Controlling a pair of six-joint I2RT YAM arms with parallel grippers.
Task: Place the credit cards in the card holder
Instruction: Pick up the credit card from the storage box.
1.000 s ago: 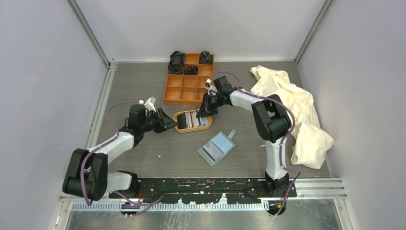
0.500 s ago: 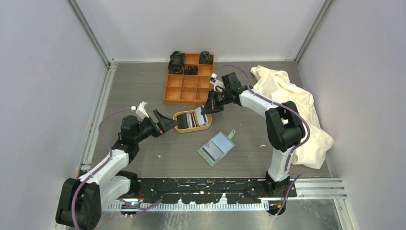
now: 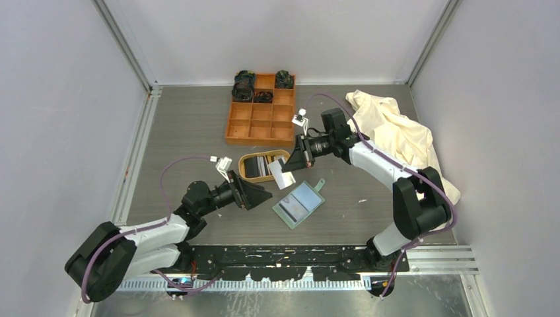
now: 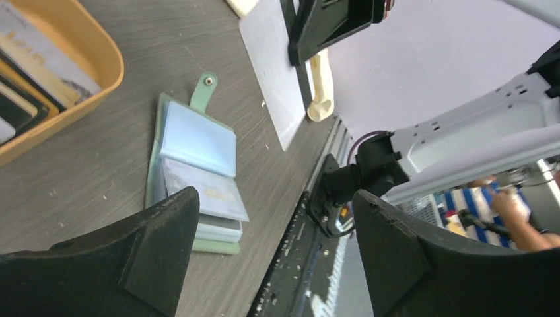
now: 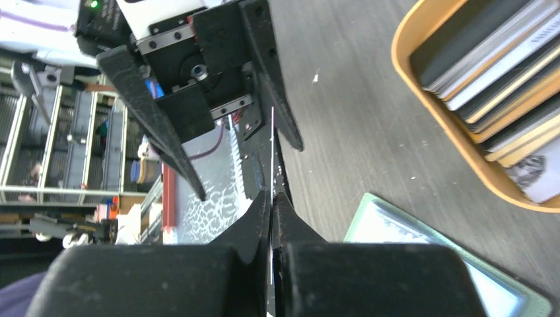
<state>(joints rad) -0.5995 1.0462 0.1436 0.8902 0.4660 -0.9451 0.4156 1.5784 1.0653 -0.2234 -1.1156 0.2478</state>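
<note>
- Credit card (image 3: 284, 177): a pale one is pinched by its upper edge in the right gripper (image 3: 293, 166), whose jaws are closed tight on it. In the right wrist view it is seen edge-on, as a thin line between the shut fingers.
- More cards (image 3: 261, 165) are stood on edge in the oval tray (image 3: 242, 166), just behind the held card.
- The card holder (image 3: 298, 205) is laid open and flat on the table. It is found on the near side of the held card and slightly toward the right arm's side, close by but apart from it.
- The card's lower corner is hanging clear of the table.
- The holder's long axis is set diagonally, from near-left to far-right, with the strap tab (image 3: 319, 183) at the far-right end. The held card is tilted and is not lined up with that axis.
- The left gripper (image 3: 259, 197) is spread wide with nothing in it. It is held well above the table, just to the left of the holder, pointed toward it, and is placed about as close to the holder as the loaded right one.
- By judgement, only a short carry toward the near edge is needed. The card would have to be turned to meet a pocket mouth, and the soft holder could be steadied by the open left gripper.
</note>
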